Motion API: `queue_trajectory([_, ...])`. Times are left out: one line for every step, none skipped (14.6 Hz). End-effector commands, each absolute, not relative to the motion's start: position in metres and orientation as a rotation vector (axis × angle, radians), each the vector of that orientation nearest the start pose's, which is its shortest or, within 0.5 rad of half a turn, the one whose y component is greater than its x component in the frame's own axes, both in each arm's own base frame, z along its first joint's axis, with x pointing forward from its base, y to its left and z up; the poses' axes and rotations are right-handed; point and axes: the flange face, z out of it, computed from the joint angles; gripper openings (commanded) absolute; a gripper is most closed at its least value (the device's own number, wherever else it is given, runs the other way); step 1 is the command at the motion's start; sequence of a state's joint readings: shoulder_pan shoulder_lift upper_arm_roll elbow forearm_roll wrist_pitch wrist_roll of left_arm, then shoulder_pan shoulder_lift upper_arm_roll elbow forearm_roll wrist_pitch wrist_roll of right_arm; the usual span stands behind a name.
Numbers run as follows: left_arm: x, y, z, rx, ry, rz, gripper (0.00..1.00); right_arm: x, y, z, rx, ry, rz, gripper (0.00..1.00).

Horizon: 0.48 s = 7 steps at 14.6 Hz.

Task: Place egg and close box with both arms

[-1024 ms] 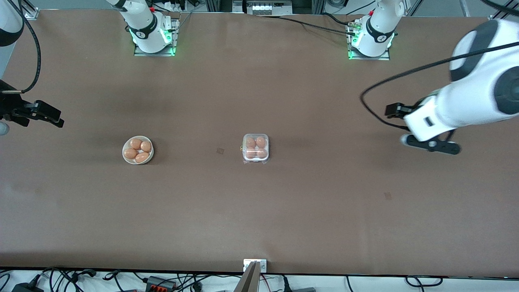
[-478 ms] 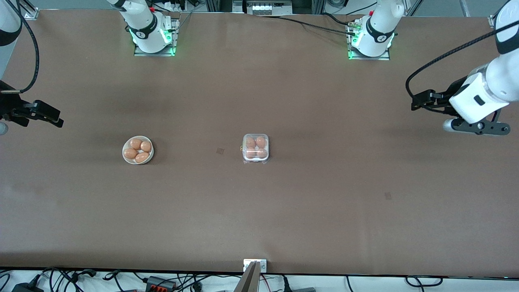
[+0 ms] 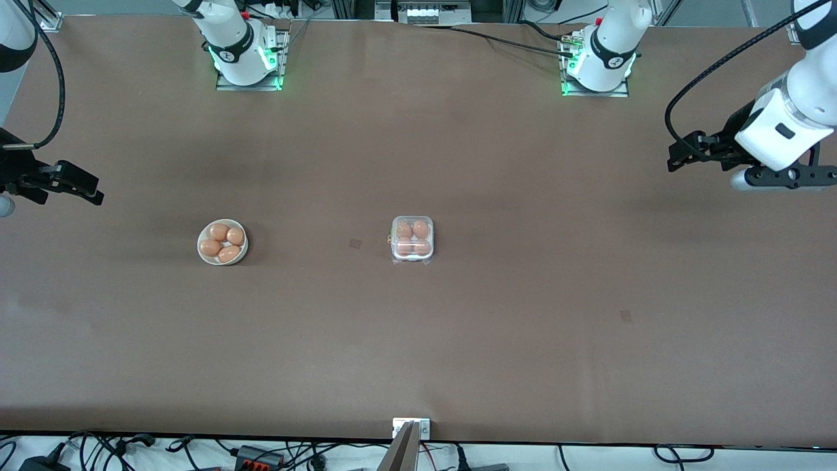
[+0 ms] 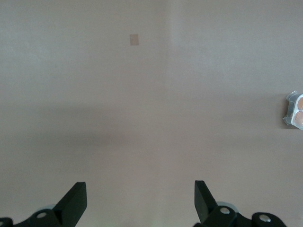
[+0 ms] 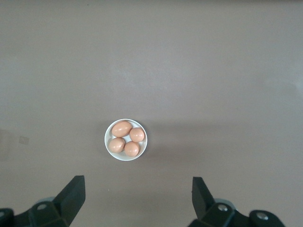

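Your right gripper [image 3: 62, 180] hangs over the bare table [image 3: 523, 340] at the right arm's end, well apart from the bowl [image 3: 222, 242]. In the right wrist view its fingers [image 5: 71, 196] stand wide apart with nothing between them, and the bowl sits on the table below.

The bowl is round, white and smooth, and it holds four orange-brown eggs packed together, touching, their long axes pointing different ways.

Toward the middle of the table you have the box [image 3: 412, 239], a small square white tray under a clear, glossy lid that lies down over it. Four eggs [image 3: 412, 238] show through the lid, one per cell. Which way each points you cannot tell through the plastic. The box sits flat, its sides roughly square to the table edge, well apart from both grippers.

Your left gripper [image 3: 686, 152] hangs over the table at the left arm's end. In the left wrist view its fingers [image 4: 75, 201] are spread wide and empty, and a corner of the box shows at that picture's edge. The table is matte brown.
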<state>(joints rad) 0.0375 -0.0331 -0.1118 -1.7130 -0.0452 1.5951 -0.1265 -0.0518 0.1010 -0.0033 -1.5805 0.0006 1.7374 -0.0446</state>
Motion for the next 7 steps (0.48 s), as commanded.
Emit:
queue_trajectory([0.515,-0.045,0.577,-3.167,-0.042,0.099,1.00,0.594,-0.033,0.584,-3.152,0.006,-0.094,1.00])
queue_trajectory([0.515,-0.040,0.576,-3.171,-0.044,0.104,1.00,0.594,-0.033,0.584,-3.152,0.006,-0.093,1.00])
queue_trajectory([0.514,-0.043,0.579,-3.161,-0.032,0.095,1.00,0.594,-0.033,0.584,-3.149,0.006,-0.091,1.00])
queue_trajectory([0.514,-0.042,0.581,-3.140,-0.026,0.092,1.00,0.594,-0.033,0.583,-3.147,0.009,-0.089,1.00])
queue_trajectory([0.515,-0.040,0.584,-3.121,-0.009,0.115,1.00,0.594,-0.033,0.583,-3.147,0.009,-0.089,1.00])
queue_trajectory([0.522,-0.042,0.587,-3.121,0.005,0.106,1.00,0.593,-0.033,0.581,-3.147,0.009,-0.070,1.00])
queue_trajectory([0.531,-0.044,0.587,-3.123,0.010,0.106,1.00,0.592,-0.032,0.581,-3.147,0.009,-0.058,1.00])
